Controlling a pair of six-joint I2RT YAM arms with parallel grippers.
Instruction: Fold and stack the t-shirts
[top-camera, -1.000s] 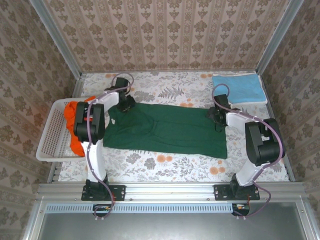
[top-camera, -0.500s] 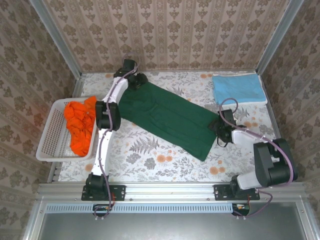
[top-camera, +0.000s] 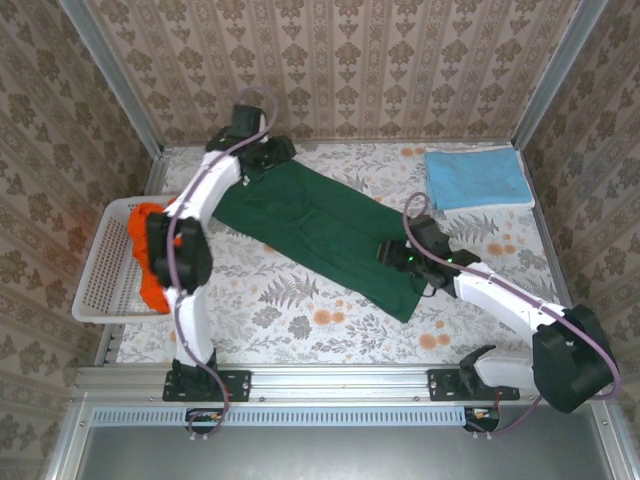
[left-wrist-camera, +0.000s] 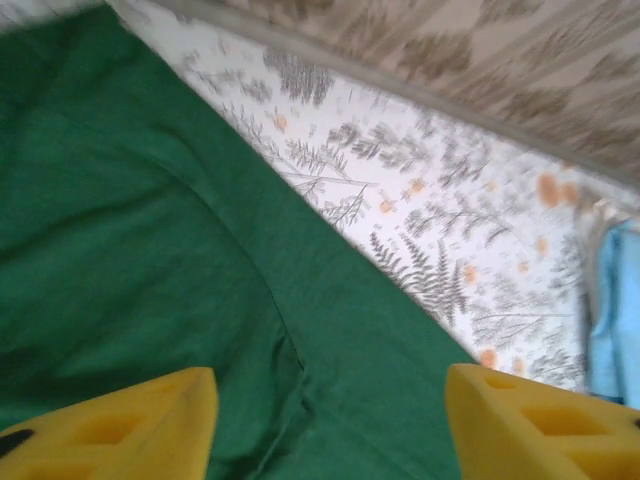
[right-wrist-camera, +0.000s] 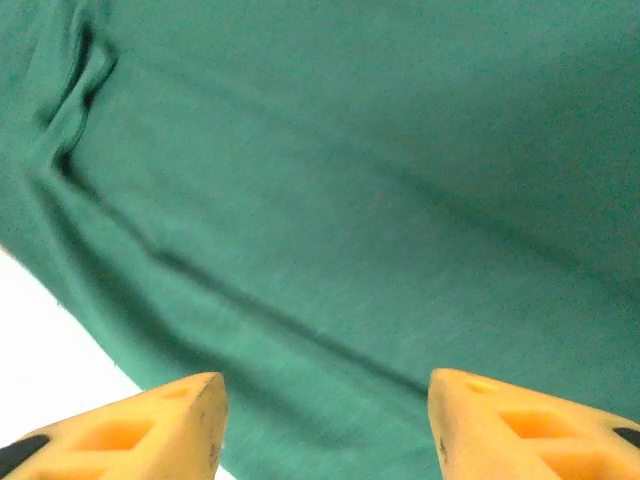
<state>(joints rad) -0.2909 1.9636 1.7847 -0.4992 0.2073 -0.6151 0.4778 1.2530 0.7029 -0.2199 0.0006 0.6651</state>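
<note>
Looking down on a floral-printed worktop (top-camera: 300, 315) and finding the dark green t-shirt (top-camera: 320, 225) lying flat as a long soft band, running slantwise from the far-left corner toward the middle, with shallow creases and one small pucker in the matte knit. Holding the left fingers (top-camera: 270, 153) over its far end, the yellow wedge-shaped tips standing apart with nothing between them and green cloth below. Holding the right fingers (top-camera: 393, 254) over its near end, likewise apart and gripping nothing, close above the weave. Noting the light blue t-shirt (top-camera: 475, 178) folded into a neat rectangle at the far-right corner, and crumpled bright orange t-shirts (top-camera: 148, 288) heaped in a white plastic lattice basket (top-camera: 100, 265) at the left edge.
</note>
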